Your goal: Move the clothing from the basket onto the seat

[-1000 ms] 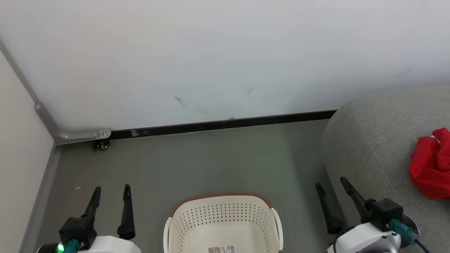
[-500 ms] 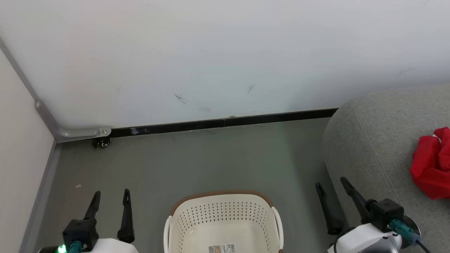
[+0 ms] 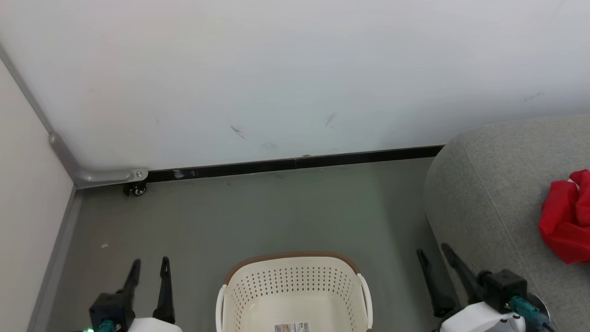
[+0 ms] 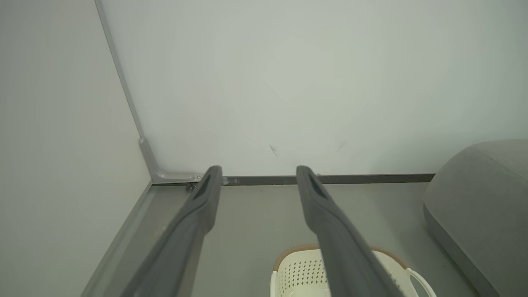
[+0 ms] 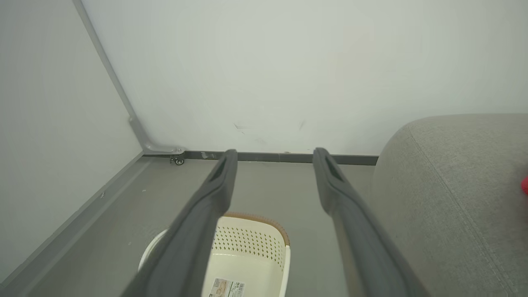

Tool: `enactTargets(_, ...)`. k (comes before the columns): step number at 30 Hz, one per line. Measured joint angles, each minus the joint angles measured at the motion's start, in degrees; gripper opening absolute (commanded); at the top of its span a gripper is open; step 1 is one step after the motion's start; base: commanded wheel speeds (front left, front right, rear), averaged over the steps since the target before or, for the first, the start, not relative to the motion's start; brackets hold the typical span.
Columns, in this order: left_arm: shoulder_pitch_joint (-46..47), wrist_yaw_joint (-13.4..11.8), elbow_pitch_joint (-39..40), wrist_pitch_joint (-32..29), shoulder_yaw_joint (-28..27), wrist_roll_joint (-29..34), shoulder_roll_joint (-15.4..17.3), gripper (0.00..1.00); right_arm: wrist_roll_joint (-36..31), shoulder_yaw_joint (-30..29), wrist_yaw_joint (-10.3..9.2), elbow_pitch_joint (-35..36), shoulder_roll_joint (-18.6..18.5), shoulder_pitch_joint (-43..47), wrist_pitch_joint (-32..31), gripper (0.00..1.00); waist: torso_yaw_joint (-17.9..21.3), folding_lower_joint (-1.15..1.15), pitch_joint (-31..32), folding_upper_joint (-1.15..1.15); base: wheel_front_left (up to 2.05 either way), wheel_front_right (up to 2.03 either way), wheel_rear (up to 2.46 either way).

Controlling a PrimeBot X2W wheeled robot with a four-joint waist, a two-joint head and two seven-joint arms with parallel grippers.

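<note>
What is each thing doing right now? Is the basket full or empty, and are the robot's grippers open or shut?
basket: upright on the floor, no clothes in the part that shows
clothing: crumpled in a red heap on the seat
seat: has the clothing lying on it
left gripper: open, holding nothing
right gripper: open, holding nothing

White scuffed wall [image 3: 295,69], black skirting strip [image 3: 295,163], grey-green floor [image 3: 276,212], small caster [image 3: 137,189]
</note>
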State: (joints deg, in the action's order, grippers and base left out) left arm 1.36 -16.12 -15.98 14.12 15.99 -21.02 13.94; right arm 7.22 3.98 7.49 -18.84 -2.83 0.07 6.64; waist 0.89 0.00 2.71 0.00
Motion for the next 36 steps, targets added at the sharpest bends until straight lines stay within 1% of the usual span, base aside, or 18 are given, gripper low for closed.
enactTargets(5,-1.88,0.07,-2.86,-0.07,0.82,-0.01,-1.78,0.00,0.01,0.22,0.00,-3.05,0.21,2.52,-0.08,0.00,-0.01,0.00,0.01,0.00,0.00,0.00,0.00)
enactTargets(8,-2.27,0.55,-2.94,-0.66,0.47,-0.92,-2.07,0.00,0.80,0.07,0.00,-3.32,0.27,2.83,-0.08,0.00,-0.02,0.00,-0.01,0.00,0.00,0.00,0.00)
enactTargets(17,-2.25,2.31,-3.03,-2.67,-1.82,-7.93,-2.91,0.00,7.70,-2.13,0.00,-3.52,0.37,1.85,-1.66,0.00,-0.12,0.00,-0.21,0.00,0.00,0.00,0.00)
enactTargets(18,-2.25,2.31,-3.03,-2.67,-1.82,-7.93,-2.91,0.00,7.70,-2.13,0.00,-3.52,0.37,1.85,-1.66,0.00,-0.12,0.00,-0.21,0.00,0.00,0.00,0.00)
enactTargets(20,-2.25,3.00,-2.98,-3.20,-2.27,-10.66,-3.23,0.00,11.10,-2.66,0.00,-3.69,0.38,1.67,-2.31,0.00,-0.16,0.01,-0.31,0.00,0.00,0.00,0.00)
enactTargets(21,-2.25,3.00,-2.98,-3.20,-2.27,-10.66,-3.23,0.00,11.10,-2.66,0.00,-3.69,0.38,1.67,-2.31,0.00,-0.16,0.01,-0.31,0.00,0.00,0.00,0.00)
enactTargets(24,-2.24,3.60,-2.83,-3.70,-2.99,-12.43,-3.44,0.00,14.74,-2.82,0.00,-3.57,0.38,1.23,-2.72,0.00,-0.19,0.03,-0.41,0.00,0.00,0.00,0.00)
enactTargets(26,-2.23,4.11,-2.69,-4.35,-3.47,-13.96,-3.60,0.00,16.66,-2.90,0.00,-3.49,0.40,1.13,-3.12,0.00,-0.21,0.07,-0.47,0.00,0.00,0.00,0.00)
enactTargets(27,-2.22,4.64,-2.63,-4.71,-3.88,-15.13,-3.76,0.00,18.22,-3.16,0.00,-3.37,0.40,1.08,-3.18,0.00,-0.22,0.14,-0.50,0.00,0.00,0.00,0.00)
enactTargets(31,-2.21,5.43,-2.43,-5.61,-4.79,-18.04,-4.12,0.00,21.37,-3.60,0.00,-3.12,0.40,1.06,-3.81,0.00,-0.24,0.32,-0.52,0.00,0.00,0.00,0.00)
enactTargets(32,-2.21,5.43,-2.43,-5.61,-4.79,-18.04,-4.12,0.00,21.37,-3.60,0.00,-3.12,0.40,1.06,-3.81,0.00,-0.24,0.32,-0.52,0.00,0.00,0.00,0.00)
enactTargets(33,-2.20,5.72,-2.32,-6.12,-5.26,-19.18,-4.35,0.00,22.96,-3.79,0.00,-2.97,0.41,1.04,-4.22,0.00,-0.25,0.43,-0.51,0.00,0.00,0.00,0.00)
enactTargets(36,-2.19,6.65,-2.16,-6.62,-5.87,-21.51,-4.77,0.00,25.48,-4.09,0.00,-2.60,0.41,0.97,-4.82,0.00,-0.27,0.58,-0.46,0.00,0.00,0.00,0.00)
